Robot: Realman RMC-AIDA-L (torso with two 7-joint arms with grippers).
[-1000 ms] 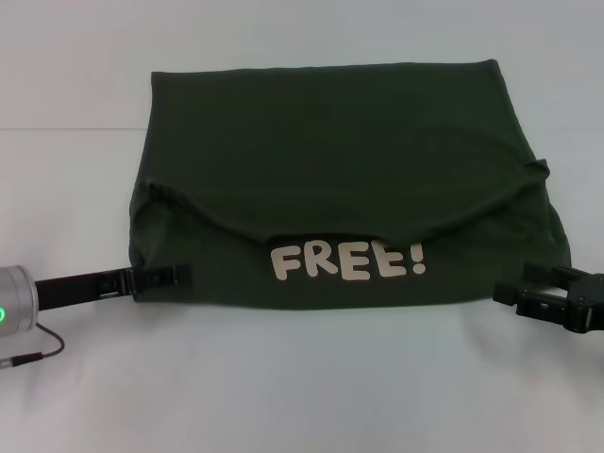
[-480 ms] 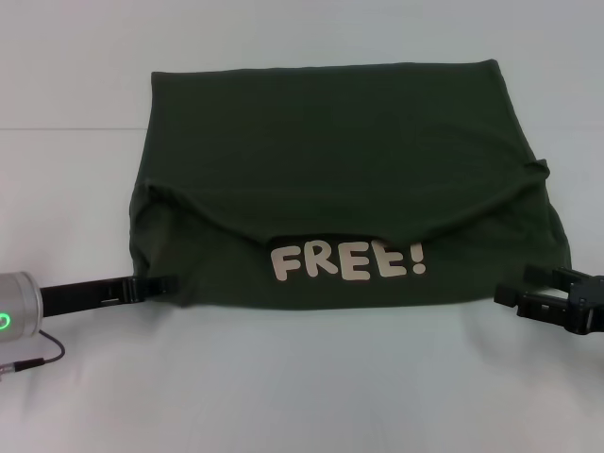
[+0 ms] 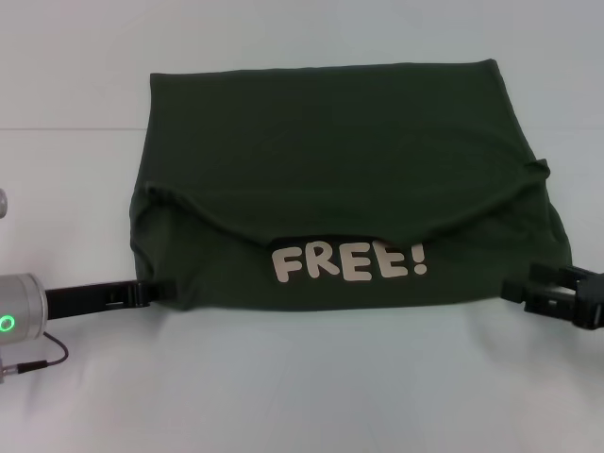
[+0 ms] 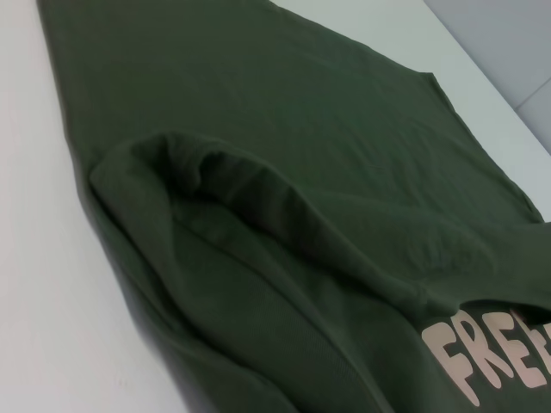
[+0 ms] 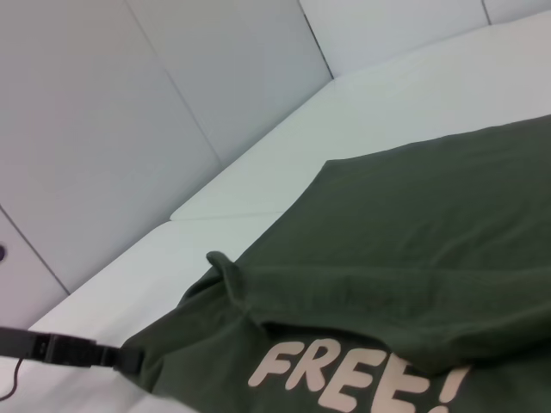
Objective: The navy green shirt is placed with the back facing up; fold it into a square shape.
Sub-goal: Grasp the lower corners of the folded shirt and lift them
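Observation:
The navy green shirt (image 3: 330, 160) lies folded on the white table as a broad rectangle. Its near part is turned up and shows a pale "FREE!" print (image 3: 347, 261). The same fabric fills the left wrist view (image 4: 284, 198) and lies across the right wrist view (image 5: 430, 258). My left gripper (image 3: 160, 289) lies low on the table at the shirt's near left corner, touching its edge, and it also shows in the right wrist view (image 5: 108, 354). My right gripper (image 3: 530, 286) sits at the near right corner, open, holding nothing.
The white table (image 3: 302, 387) runs bare in front of the shirt and on both sides. A thin black cable (image 3: 42, 359) trails from the left arm's silver wrist (image 3: 14, 321). Grey wall panels (image 5: 129, 112) stand behind the table.
The left gripper has closed at the shirt's near left corner. The right gripper has hardly moved. The shirt has not moved.

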